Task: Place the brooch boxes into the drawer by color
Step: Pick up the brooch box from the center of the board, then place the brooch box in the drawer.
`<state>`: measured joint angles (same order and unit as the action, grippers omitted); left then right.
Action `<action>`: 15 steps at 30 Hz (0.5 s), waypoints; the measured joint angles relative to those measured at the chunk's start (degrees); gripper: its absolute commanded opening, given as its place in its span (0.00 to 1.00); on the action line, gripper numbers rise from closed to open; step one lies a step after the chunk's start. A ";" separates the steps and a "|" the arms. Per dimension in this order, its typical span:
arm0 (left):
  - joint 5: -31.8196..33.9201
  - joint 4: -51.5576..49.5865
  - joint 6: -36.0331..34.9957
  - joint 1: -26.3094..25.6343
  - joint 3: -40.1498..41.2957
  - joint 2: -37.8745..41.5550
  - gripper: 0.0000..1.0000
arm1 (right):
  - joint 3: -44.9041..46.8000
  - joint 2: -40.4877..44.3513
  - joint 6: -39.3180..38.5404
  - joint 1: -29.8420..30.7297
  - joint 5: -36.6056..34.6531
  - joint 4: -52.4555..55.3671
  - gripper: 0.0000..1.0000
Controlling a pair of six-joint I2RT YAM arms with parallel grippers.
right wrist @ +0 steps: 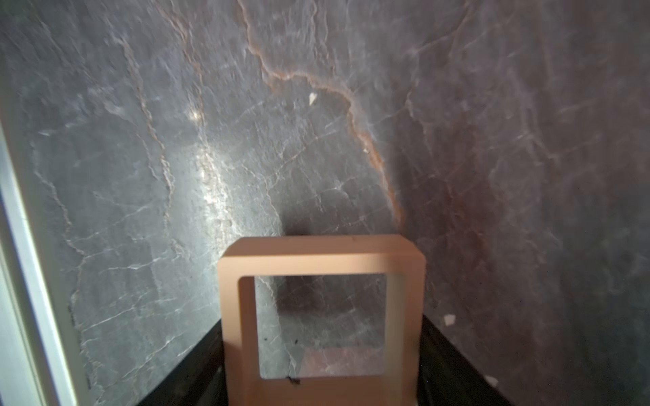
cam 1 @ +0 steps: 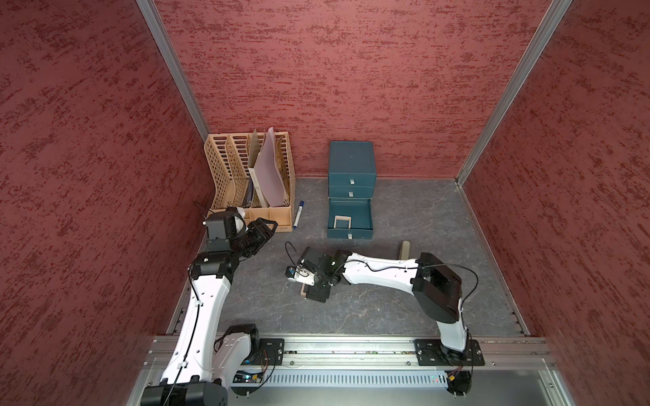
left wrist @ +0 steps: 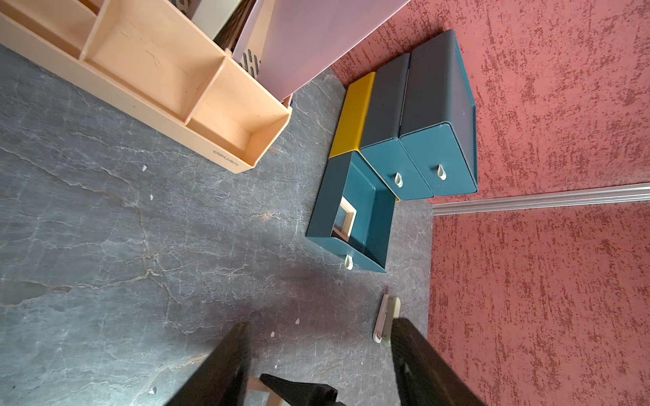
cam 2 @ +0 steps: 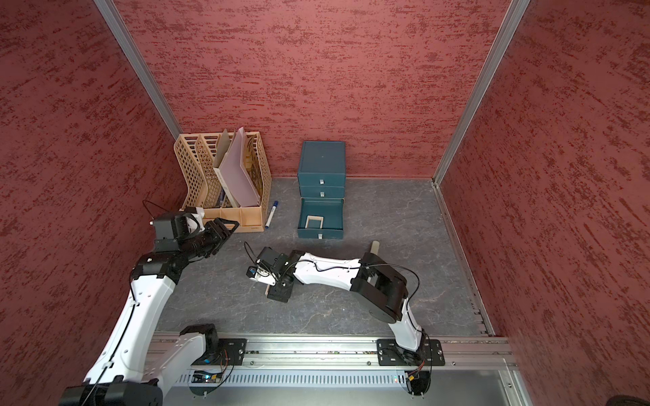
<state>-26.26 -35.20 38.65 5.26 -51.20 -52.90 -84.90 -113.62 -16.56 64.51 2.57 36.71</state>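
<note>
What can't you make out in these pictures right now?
Drawer chest: its two upper drawers are shut, so their contents are hidden in every view.
Pinkish-beige brooch box in the right gripper: cut off at the edge of the right wrist view; in both top views the gripper covers most of it.
Beige bar: the right arm hides its near end in both top views.

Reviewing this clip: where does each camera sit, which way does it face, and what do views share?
Top views: overhead at the front rail, looking down on table, file rack, teal chest, both arms.
Left wrist: looks across the table at the chest; open left gripper shows.
Right wrist: aimed down at the table; right gripper clamps a pinkish brooch box.
Shared: top and left wrist views show the open bottom drawer holding another box.
</note>
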 measured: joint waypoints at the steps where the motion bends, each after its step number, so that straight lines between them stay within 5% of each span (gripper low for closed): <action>1: 0.28 -0.15 -0.11 0.00 -0.02 0.09 0.66 | 0.00 0.83 0.76 0.00 -0.42 -0.13 0.60; 15: 2.67 -0.87 -0.13 -0.81 -0.42 0.52 0.66 | -0.09 6.91 14.60 -6.21 -6.78 -0.35 0.59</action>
<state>-23.59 -36.07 38.52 4.45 -51.62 -52.38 -84.99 -106.72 -1.96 58.30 -4.21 36.36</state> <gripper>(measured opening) 0.657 0.749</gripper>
